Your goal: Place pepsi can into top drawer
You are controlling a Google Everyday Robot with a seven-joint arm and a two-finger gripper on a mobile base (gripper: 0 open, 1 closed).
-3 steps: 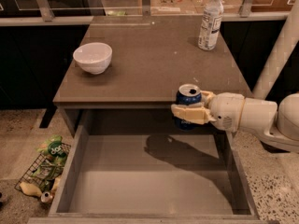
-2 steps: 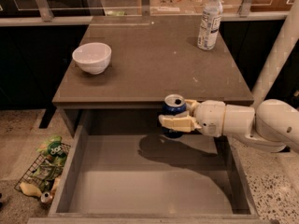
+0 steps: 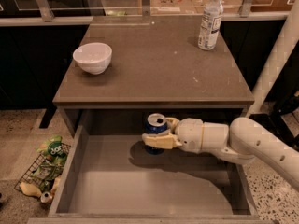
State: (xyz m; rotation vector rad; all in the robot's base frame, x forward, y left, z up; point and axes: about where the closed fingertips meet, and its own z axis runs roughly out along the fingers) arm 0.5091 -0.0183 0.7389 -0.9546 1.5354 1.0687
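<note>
Clasping pepsi can (image 3: 155, 124); jaws above top drawer (image 3: 117, 185)

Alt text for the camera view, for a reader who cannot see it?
The gripper, reaching in from the right, holds the pepsi can upright over the open top drawer, near its back. On the table above stand a white bowl and a water bottle.

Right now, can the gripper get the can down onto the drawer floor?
Probably yes: the gripper, shut on the can, hangs over the open drawer, and nothing shows between the can and the bare floor beneath it.
</note>
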